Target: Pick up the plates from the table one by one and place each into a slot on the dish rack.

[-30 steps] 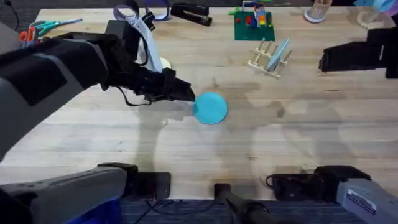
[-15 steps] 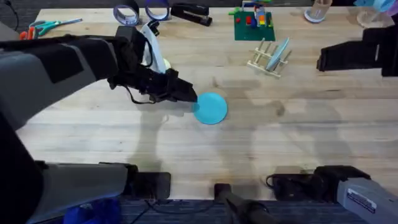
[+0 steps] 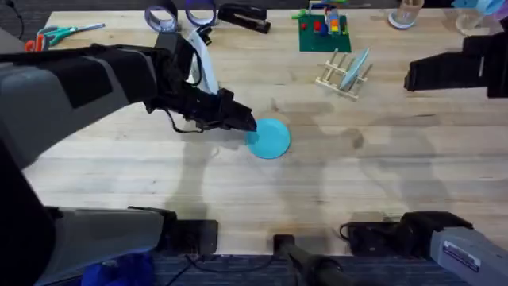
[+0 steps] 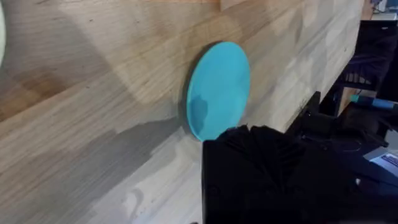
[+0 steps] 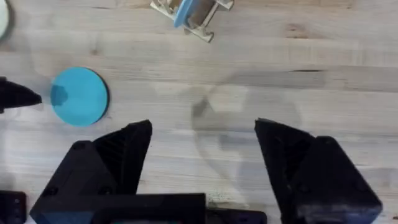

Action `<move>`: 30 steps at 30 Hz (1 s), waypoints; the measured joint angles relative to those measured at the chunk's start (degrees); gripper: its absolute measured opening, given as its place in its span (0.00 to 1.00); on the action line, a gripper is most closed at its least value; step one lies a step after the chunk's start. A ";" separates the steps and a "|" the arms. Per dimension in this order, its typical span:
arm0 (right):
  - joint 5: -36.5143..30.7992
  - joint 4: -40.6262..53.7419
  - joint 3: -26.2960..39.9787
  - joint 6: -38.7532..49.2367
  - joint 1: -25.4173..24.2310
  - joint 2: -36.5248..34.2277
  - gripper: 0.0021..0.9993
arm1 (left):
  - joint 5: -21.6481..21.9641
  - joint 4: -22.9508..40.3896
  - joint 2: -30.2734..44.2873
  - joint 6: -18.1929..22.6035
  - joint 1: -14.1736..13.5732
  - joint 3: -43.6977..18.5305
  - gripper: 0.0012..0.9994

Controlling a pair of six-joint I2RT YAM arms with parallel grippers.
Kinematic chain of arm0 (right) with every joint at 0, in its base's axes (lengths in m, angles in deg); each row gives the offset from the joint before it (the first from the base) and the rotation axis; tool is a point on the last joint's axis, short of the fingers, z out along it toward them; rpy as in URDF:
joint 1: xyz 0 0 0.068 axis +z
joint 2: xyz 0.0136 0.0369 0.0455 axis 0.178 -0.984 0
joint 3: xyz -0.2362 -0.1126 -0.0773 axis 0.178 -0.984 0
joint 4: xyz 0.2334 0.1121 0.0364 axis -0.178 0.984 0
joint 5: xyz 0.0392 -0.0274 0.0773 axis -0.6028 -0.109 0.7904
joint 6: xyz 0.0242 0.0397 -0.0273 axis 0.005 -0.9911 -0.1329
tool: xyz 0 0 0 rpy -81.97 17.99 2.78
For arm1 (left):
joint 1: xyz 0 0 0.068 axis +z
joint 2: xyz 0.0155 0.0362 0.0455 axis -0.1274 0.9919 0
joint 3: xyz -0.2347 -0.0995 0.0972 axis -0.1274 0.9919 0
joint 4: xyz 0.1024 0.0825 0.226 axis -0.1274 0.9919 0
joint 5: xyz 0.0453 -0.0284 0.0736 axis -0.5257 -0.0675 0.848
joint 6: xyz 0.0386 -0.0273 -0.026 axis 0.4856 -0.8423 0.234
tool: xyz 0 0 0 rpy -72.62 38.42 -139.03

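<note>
Turquoise plate (image 3: 269,137) lies flat on the table (image 3: 238,191), mid-board, at about 3 o'clock from the left gripper (image 3: 248,125), whose tip sits at the plate's near rim. Its fingers are closed. The right gripper (image 5: 202,140) hangs wide open, well apart, nearer the dish rack (image 3: 343,73).

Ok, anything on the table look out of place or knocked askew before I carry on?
Nothing stands out. The turquoise plate lies flat on the table at the left gripper. The light blue plate leans in a slot of the dish rack, which stands upright. The right gripper is open.
</note>
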 joint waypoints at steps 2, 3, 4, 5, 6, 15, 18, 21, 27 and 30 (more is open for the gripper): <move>0.00 0.00 0.01 0.01 0.00 0.00 1.00 | 0.36 0.00 0.00 0.00 0.00 0.00 0.04; 0.00 0.00 0.00 0.02 0.00 0.00 1.00 | 0.52 -0.02 0.00 -0.02 0.00 0.00 0.04; 0.00 0.00 0.02 0.02 0.00 0.00 1.00 | 0.70 -0.05 0.00 0.00 0.00 0.00 0.04; -0.01 0.00 0.02 0.02 0.00 0.00 1.00 | 0.81 -0.16 0.00 -0.01 0.00 0.00 0.04; 0.00 0.00 0.00 0.02 0.00 0.00 1.00 | 0.87 -0.26 0.04 0.00 0.00 0.00 0.04; 0.00 0.01 0.02 0.02 0.00 0.01 1.00 | 1.01 -2.48 5.59 0.02 0.00 0.02 0.04; 0.00 0.00 0.02 0.01 0.00 0.01 1.00 | 2.02 -3.82 8.34 -0.02 0.00 0.02 0.04; 0.00 0.01 0.02 0.00 0.00 0.01 0.99 | 2.71 -4.20 10.74 -0.32 0.02 0.01 0.04; 0.00 0.00 0.02 0.02 0.00 0.01 0.99 | 0.41 -4.67 13.47 -1.29 0.17 -0.04 0.04; 0.00 0.01 0.02 0.02 0.00 0.00 0.99 | -0.27 -5.01 13.92 -2.37 0.17 -0.04 0.04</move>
